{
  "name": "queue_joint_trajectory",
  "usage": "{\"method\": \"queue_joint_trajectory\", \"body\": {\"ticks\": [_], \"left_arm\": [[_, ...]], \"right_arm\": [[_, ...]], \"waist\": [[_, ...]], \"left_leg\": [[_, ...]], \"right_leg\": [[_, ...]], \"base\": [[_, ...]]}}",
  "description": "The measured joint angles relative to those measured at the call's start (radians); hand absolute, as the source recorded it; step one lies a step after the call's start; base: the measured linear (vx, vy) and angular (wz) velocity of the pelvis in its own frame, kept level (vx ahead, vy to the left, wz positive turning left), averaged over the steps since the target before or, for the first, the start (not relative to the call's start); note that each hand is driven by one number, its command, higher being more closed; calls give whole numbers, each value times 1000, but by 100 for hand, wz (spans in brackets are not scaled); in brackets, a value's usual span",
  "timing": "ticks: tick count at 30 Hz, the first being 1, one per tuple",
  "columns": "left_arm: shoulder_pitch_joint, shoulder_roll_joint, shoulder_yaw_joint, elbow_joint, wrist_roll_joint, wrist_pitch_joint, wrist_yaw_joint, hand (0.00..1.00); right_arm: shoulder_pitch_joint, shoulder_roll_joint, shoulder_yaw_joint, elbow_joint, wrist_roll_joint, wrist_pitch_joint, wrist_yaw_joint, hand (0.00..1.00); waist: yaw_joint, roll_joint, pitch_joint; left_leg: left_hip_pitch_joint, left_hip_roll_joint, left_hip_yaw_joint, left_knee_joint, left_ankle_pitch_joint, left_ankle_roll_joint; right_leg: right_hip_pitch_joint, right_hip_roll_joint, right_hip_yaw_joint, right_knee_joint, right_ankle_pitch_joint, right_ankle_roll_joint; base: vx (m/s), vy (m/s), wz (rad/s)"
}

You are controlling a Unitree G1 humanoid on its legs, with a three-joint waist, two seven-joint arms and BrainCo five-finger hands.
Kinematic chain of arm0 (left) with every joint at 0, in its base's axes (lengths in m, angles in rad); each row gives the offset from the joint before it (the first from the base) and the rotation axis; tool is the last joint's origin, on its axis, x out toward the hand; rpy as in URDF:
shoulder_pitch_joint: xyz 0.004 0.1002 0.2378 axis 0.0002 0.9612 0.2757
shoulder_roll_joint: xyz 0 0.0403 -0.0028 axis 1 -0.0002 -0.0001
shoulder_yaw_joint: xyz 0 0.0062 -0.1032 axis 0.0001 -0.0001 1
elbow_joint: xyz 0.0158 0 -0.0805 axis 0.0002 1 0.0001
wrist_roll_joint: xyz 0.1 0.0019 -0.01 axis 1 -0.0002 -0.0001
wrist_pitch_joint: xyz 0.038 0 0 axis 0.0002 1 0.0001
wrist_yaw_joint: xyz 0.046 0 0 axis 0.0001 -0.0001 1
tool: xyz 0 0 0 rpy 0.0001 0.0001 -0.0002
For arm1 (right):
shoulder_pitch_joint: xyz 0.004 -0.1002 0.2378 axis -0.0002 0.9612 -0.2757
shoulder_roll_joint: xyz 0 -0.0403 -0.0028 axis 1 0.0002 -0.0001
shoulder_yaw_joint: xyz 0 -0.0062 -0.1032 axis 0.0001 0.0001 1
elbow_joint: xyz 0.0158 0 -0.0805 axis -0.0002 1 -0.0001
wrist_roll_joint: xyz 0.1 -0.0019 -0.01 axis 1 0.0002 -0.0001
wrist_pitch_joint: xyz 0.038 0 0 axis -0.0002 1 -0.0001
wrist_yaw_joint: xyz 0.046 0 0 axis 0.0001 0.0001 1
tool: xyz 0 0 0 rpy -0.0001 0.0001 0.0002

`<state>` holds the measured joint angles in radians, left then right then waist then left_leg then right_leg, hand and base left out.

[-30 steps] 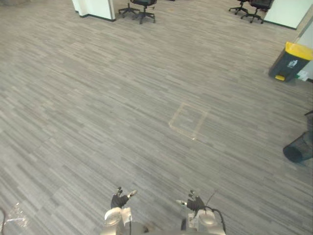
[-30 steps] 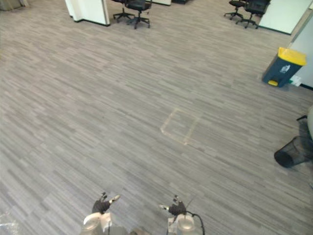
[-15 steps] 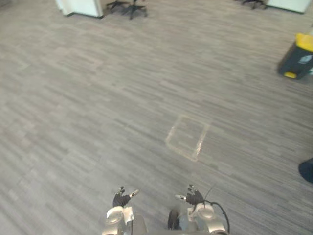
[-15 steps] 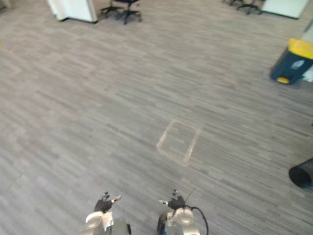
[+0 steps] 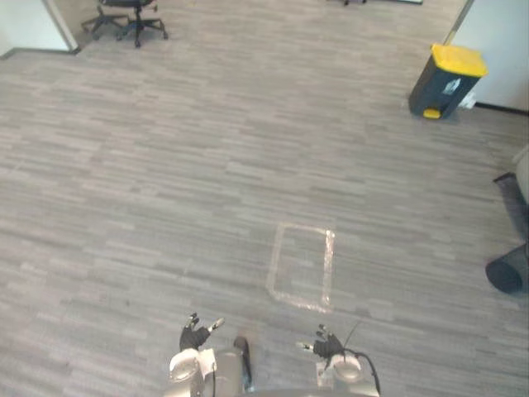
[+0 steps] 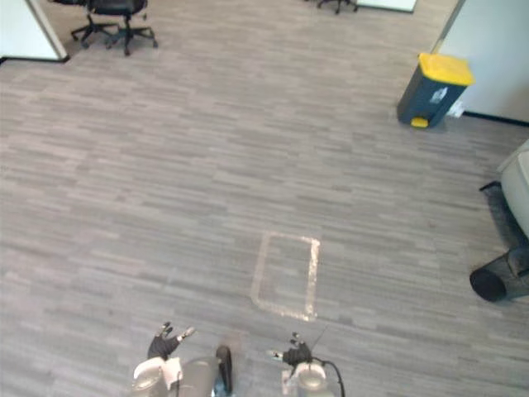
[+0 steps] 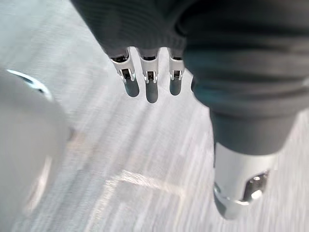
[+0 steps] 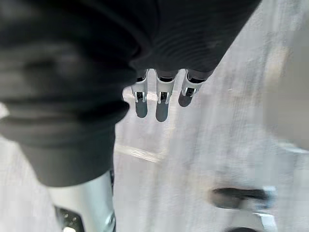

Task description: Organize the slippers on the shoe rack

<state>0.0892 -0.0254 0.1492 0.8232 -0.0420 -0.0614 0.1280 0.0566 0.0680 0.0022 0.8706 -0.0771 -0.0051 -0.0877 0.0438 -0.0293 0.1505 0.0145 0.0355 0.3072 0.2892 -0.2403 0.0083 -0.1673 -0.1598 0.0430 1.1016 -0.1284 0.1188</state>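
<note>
Both hands are low in front of me, on the near side of the tape rectangle [image 5: 302,266]. The left hand [image 5: 195,335] is near-left of it. The right hand [image 5: 327,346] is roughly in line with it and the closer of the two to its near edge.

Left wrist view: fingers [image 7: 150,84] straight in a row, thumb [image 7: 239,193] set apart, nothing between them, bare floor [image 5: 165,165] past them. Right wrist view reads the same: fingers [image 8: 161,99] straight, nothing held. So both hands are wide and relaxed, touching nothing.

The tape rectangle is a pale outline on the grey planks, with its long axis running away from me.

- **Right of the rectangle, well apart:** a black mesh basket [image 5: 508,269]; it looks to lie on its side.
- **Beyond the rectangle, far right:** a dark bin with a yellow lid [image 5: 446,80], beside a white wall panel [image 5: 496,41].
- **Beyond the rectangle, far left:** a black office chair [image 5: 124,16].

Slippers and shoe rack: I can't tell which way they lie from either hand. That means no bearing, no long axis and no nearer-arm call.

My read is that the task is barely begun. The next move should be a turn or a walk to find the rack, not a reach. I'd leave the hands spread until a slipper is in front of me. Main risk is clipping the mesh basket if I swing right.
</note>
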Motion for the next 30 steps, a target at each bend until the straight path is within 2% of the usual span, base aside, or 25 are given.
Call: {"method": "queue_joint_trajectory", "body": {"ticks": [1,2,3,5,6,7,8,9,10,11,12,13,15,16,18,19,20,22,23,25,26,27,28,29,30], "left_arm": [[-4,-3,-9,2,0,1,0,0],[-21,-17,-22,17,0,2,-1,0],[-22,-17,-22,18,0,3,-1,0],[-31,-33,-29,41,0,4,-3,0],[-32,-32,-33,44,1,4,-5,0],[-33,-24,-47,55,2,3,-6,0],[-31,-16,-60,62,3,2,-8,0],[-34,-13,-58,81,6,2,-17,0],[-40,-32,-57,94,14,4,-20,0],[-41,-35,-56,93,24,4,-23,0],[-42,-35,-54,91,29,3,-24,0],[-46,-37,-23,90,41,3,-23,0],[-35,-37,-4,78,41,6,-24,0],[-25,-36,5,52,41,6,-27,0],[-23,-35,12,25,41,5,-26,0],[-15,-31,12,2,41,3,-26,0],[-15,-38,12,-13,41,1,-26,0],[-17,-39,14,-23,41,1,-25,0],[-20,-39,10,-29,40,-2,-25,0],[-21,-39,8,-28,40,-6,-25,0],[-16,-39,3,-23,39,-12,-24,0],[-7,-39,1,-19,37,-14,-24,0],[-7,-34,10,-15,31,-17,-22,0],[-8,-29,18,-9,30,-18,-19,0],[-6,-29,19,-8,30,-20,-18,0]], "right_arm": [[0,0,0,-5,0,-4,0,0],[1,0,-9,-28,-1,-10,0,0],[1,0,-10,-29,-1,-11,0,0],[-31,-9,-42,-20,-2,-12,0,0],[-36,-10,-43,-17,-2,-12,-1,0],[-43,-8,-42,-8,-3,-12,-1,0],[-46,-8,-39,7,-4,-13,0,0],[-53,-12,-39,14,-4,-14,1,0],[-71,-29,-40,25,-5,-10,1,0],[-71,-32,-45,25,-5,-9,1,0],[-72,-31,-56,23,-5,-9,1,0],[-70,-27,-69,19,-4,-5,0,0],[-55,-20,-56,15,-1,-1,-2,0],[-49,-19,-36,16,0,2,-3,0],[-46,-9,-24,16,1,5,-3,0],[-37,2,-24,15,1,5,-3,0],[-37,3,-22,16,2,6,-3,0],[-36,3,-23,16,3,11,-5,0],[-37,3,-31,16,4,13,-11,0],[-37,3,-32,15,7,12,-12,0],[-25,2,-33,16,7,11,-11,0],[-16,0,-33,16,7,11,-11,0],[-17,1,-24,27,7,14,-11,0],[-9,1,-15,25,6,13,-9,0],[2,1,-11,23,6,13,-9,0]], "waist": [[-5,-2,1],[-8,-4,2],[-9,-4,2],[-17,7,10],[-22,9,12],[-36,7,12],[-41,-7,14],[-46,-15,16],[-44,33,6],[-47,54,1],[-48,63,4],[-49,78,12],[-47,77,17],[-39,65,26],[-34,48,35],[-31,38,29],[-29,34,28],[-19,31,32],[-1,20,38],[7,21,36],[13,38,25],[17,57,14],[18,62,10],[17,34,-2],[18,25,-7]], "left_leg": [[30,1,6,-25,-3,-1],[99,10,20,-82,-18,-19],[101,11,21,-84,-19,-19],[189,29,64,-134,-29,-32],[204,33,67,-141,-29,-32],[233,33,62,-156,-29,-32],[260,15,48,-169,-33,-39],[302,6,20,-170,-46,-60],[303,51,-8,-140,-45,-76],[283,71,-24,-86,-45,-77],[267,87,-37,-31,-43,-81],[184,152,-68,220,12,-101],[71,204,-121,537,143,-96],[-12,219,-126,721,114,-90],[-93,215,-120,798,74,-86],[-164,215,-97,776,40,-73],[-216,212,-83,706,3,-62],[-246,190,-81,583,-26,-58],[-268,108,-167,387,-28,-67],[-278,44,-275,258,-7,-68],[-287,3,-403,137,47,-65],[-295,6,-439,107,80,-56],[-298,6,-422,164,106,-78],[-280,-5,-359,175,74,-56],[-269,-5,-329,175,60,-49]], "right_leg": [[-35,1,-34,10,-19,-21],[-138,0,-154,-56,-67,-57],[-142,0,-160,-63,-69,-58],[-210,-11,-351,-319,-96,-84],[-214,-8,-389,-392,-88,-94],[-205,11,-421,-566,-34,-115],[-188,26,-411,-690,50,-130],[-178,34,-392,-715,132,-246],[-178,64,-399,-684,75,-239],[-172,84,-406,-686,45,-223],[-159,97,-411,-694,32,-228],[-94,152,-406,-731,13,-251],[1,208,-358,-784,-17,-274],[67,233,-308,-801,-43,-287],[138,241,-247,-825,-65,-288],[183,242,-194,-857,-69,-286],[234,242,-143,-884,-66,-278],[276,233,-83,-903,-70,-260],[312,209,-17,-904,-85,-233],[330,193,23,-906,-101,-212],[342,193,63,-906,-132,-184],[346,201,80,-902,-160,-170],[351,196,118,-873,-198,-147],[332,161,155,-807,-209,-130],[312,152,173,-769,-210,-129]], "base": [[420,53,-20],[321,33,-19],[551,-3,-29],[599,-58,-32],[561,-97,-17],[451,-92,-3],[598,-157,1],[589,-149,-18],[582,-181,-20],[543,-197,-23],[533,-247,-27],[670,-259,-42],[671,-165,-81],[530,-77,-97],[480,-24,-108],[555,27,-141],[472,53,-126],[429,123,-120],[451,207,-127],[430,269,-120],[427,329,-129],[529,442,-135],[450,378,-110],[424,368,-104],[352,323,-101]]}}
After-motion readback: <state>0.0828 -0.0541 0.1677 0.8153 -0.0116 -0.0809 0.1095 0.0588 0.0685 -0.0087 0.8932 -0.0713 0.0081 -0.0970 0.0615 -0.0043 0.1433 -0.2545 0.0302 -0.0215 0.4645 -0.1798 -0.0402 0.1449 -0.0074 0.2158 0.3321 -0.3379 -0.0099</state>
